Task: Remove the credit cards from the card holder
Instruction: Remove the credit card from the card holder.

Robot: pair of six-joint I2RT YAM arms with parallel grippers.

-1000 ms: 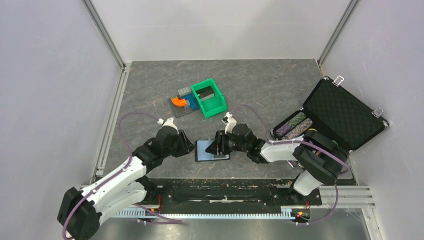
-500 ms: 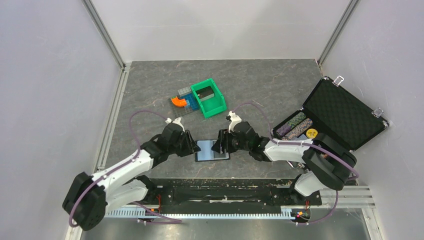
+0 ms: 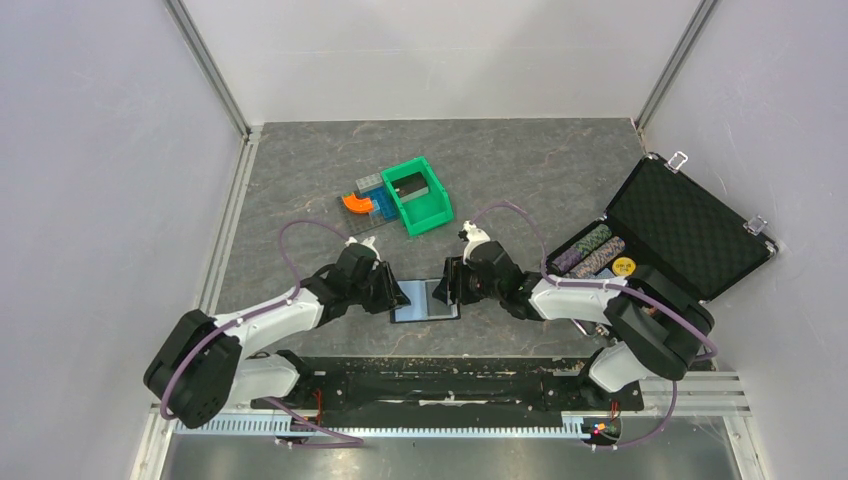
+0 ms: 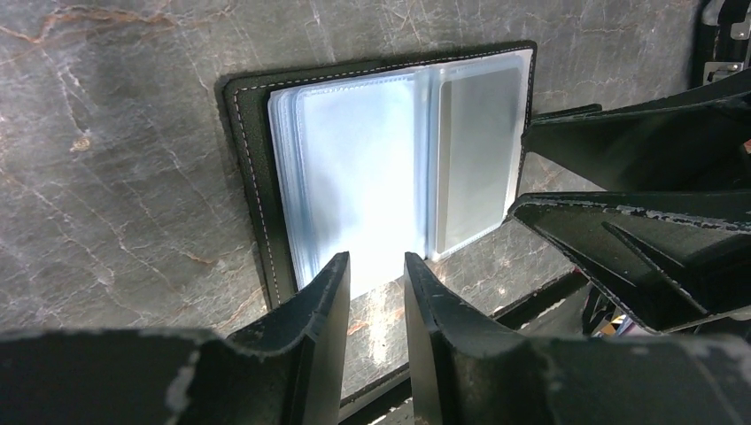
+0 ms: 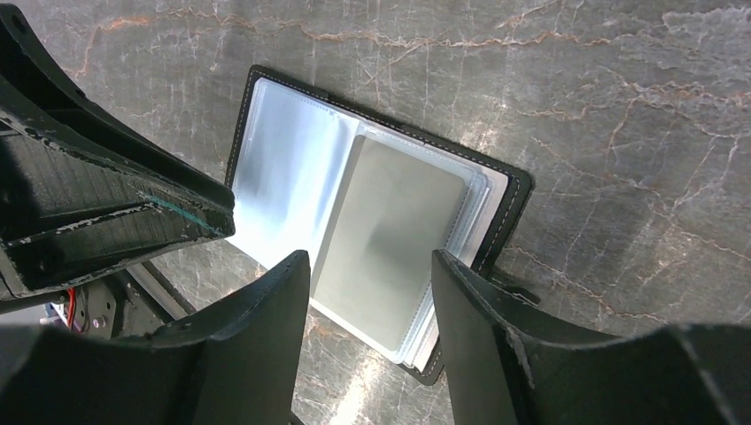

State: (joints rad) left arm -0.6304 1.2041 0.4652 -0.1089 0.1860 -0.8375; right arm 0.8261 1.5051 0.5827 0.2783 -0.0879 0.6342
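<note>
Fingers (image 4: 328, 310) of the left gripper (image 4: 375, 266) stand a narrow gap apart, with nothing held between them. Their tips sit over one edge of the card holder (image 4: 251, 168); contact cannot be confirmed. Fingers (image 5: 266, 336) of the right gripper (image 5: 367, 270) are spread wide and hold nothing. They straddle the opposite side of the card holder, one finger at each side of the sleeve stack.

The card holder lies open and flat on the table (image 3: 550, 170), near its front edge, between the two grippers. Its black stitched cover faces down. Clear plastic sleeves (image 4: 354, 168) face up and reflect the light. One sleeve shows a dull grey insert (image 5: 390, 230); whether this is one of the credit cards cannot be determined.

From above, the left gripper meets the holder's left edge and the right gripper its right part. Both arms reach inward from the table's front corners.

Farther back on the table stands a green bin (image 3: 425, 205). An orange curved piece (image 3: 354, 204) and small blue and grey blocks lie just beside it on its left. A black foam-lined case (image 3: 690, 225) lies open at the right, with rows of poker chips (image 3: 590, 250) and one yellow chip (image 3: 623, 267) in its lower half.
</note>
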